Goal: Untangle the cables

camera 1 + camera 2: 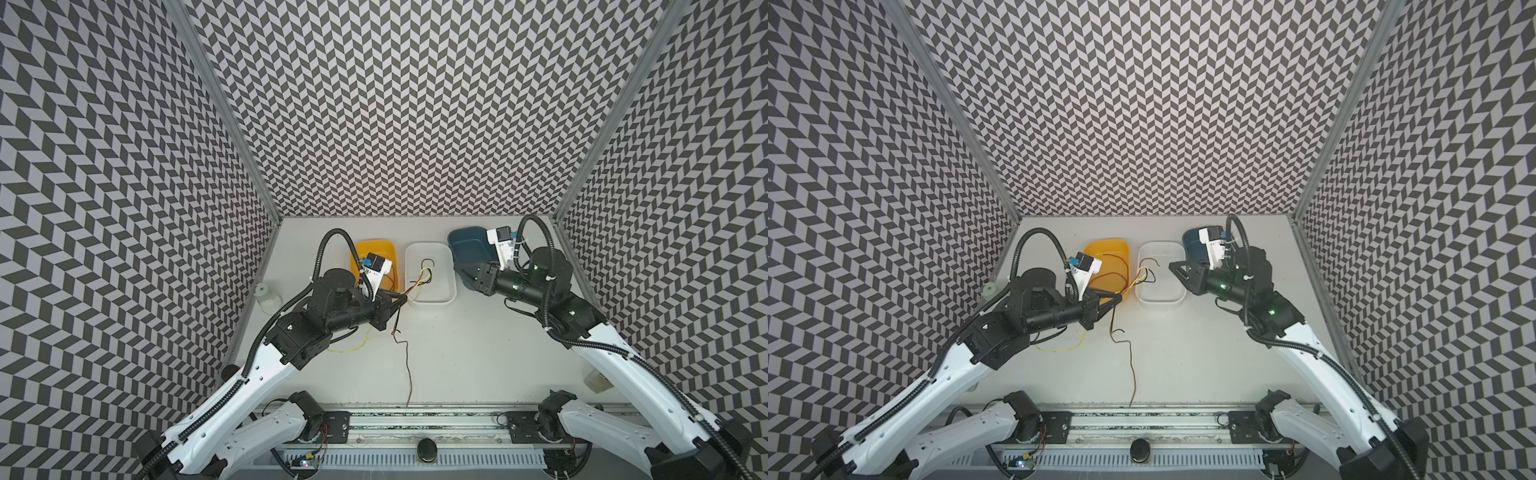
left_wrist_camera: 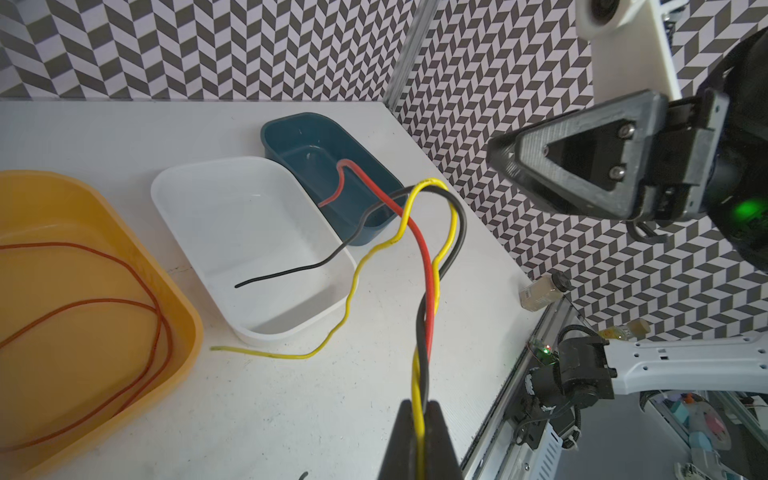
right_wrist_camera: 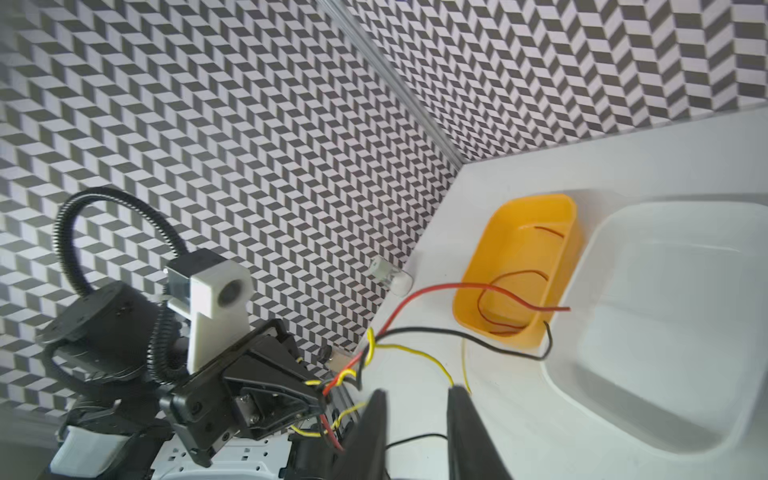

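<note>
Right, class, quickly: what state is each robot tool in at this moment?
The left tool: closed, gripping the twisted cables.
The right tool: open, holding nothing.

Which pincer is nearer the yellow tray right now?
Left. The left pincer sits at the yellow tray's near corner, shut on the twisted cables. The right pincer is open and empty on the far side of the white tray, by the blue tray.

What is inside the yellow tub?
A thin reddish wire curls in loops on the bottom of the yellow tub. Nothing else shows. In a top view the left arm's camera covers part of it.
</note>
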`<action>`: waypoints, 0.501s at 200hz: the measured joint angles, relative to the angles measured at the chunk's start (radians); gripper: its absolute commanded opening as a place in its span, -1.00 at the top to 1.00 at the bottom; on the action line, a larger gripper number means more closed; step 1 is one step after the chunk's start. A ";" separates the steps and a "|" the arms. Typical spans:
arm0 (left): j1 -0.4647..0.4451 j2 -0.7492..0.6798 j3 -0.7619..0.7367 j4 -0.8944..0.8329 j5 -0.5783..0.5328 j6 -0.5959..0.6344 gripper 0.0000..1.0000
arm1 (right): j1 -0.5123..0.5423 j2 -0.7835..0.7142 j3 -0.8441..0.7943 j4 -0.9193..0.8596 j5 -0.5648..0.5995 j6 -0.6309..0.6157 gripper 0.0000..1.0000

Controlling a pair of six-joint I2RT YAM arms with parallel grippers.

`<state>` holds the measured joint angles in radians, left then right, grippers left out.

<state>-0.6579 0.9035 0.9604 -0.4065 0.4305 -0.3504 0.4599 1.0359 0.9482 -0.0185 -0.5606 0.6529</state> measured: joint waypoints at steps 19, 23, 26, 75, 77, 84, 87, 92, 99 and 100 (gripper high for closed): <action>0.000 0.008 0.000 0.015 0.012 -0.013 1.00 | 0.080 0.011 0.004 0.000 -0.004 0.004 0.25; 0.000 0.010 0.000 0.018 0.013 -0.014 1.00 | 0.099 0.011 0.004 0.002 -0.002 0.006 0.25; 0.000 0.011 0.000 0.021 0.015 -0.016 1.00 | 0.115 0.012 0.004 0.003 0.001 0.008 0.25; -0.007 0.049 0.000 0.064 0.039 -0.041 1.00 | 0.192 0.071 0.004 0.062 0.049 0.082 0.34; -0.008 0.049 0.000 0.066 0.039 -0.042 1.00 | 0.192 0.076 0.004 0.064 0.051 0.083 0.34; -0.011 0.049 0.000 0.068 0.042 -0.044 1.00 | 0.192 0.089 0.004 0.074 0.053 0.093 0.34; -0.011 0.049 0.000 0.069 0.042 -0.045 1.00 | 0.192 0.094 0.004 0.079 0.053 0.095 0.34; -0.011 0.049 0.000 0.071 0.043 -0.045 1.00 | 0.193 0.101 0.004 0.082 0.053 0.099 0.34; -0.011 0.049 0.000 0.073 0.045 -0.047 1.00 | 0.195 0.111 0.004 0.087 0.054 0.105 0.33; -0.011 0.049 0.000 0.073 0.045 -0.048 1.00 | 0.195 0.111 0.004 0.087 0.054 0.105 0.33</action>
<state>-0.6685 0.9527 0.9600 -0.3336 0.4751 -0.3981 0.6552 1.1473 0.9524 0.0689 -0.5064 0.7578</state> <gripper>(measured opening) 0.052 0.332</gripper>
